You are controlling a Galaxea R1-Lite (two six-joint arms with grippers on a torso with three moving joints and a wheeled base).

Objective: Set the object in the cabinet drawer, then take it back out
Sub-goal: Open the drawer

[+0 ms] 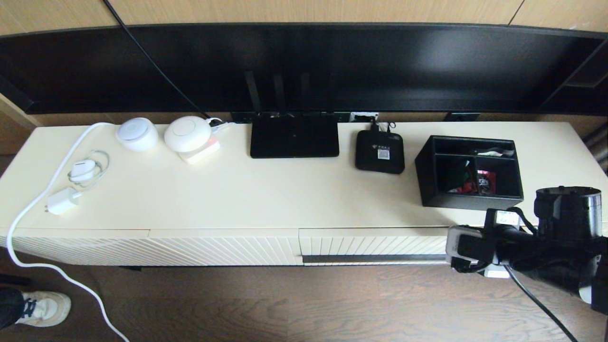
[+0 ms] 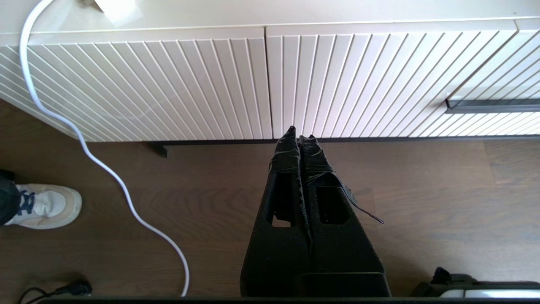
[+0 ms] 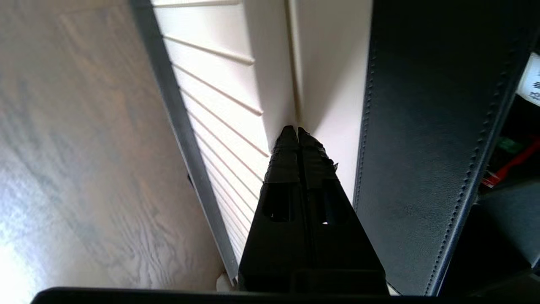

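Right gripper (image 3: 298, 131), fingers pressed together and holding nothing, hovers at the top front corner of the wide cream drawer with the diagonally ribbed front (image 1: 375, 246), just before the black rectangular open-top organizer box (image 1: 470, 172). That drawer looks closed, and the box stands on the cabinet top right of the small black rounded-square set-top box (image 1: 380, 151), so nothing seems done yet: opening, stowing and retrieving all remain. Red and white small items lie in its compartments. Left gripper (image 2: 301, 136), likewise closed and empty, hangs low before the cabinet's ribbed front.

Black organizer box (image 1: 470, 172) atop cabinet (upright); ribbed drawer (image 1: 375, 247) closed.
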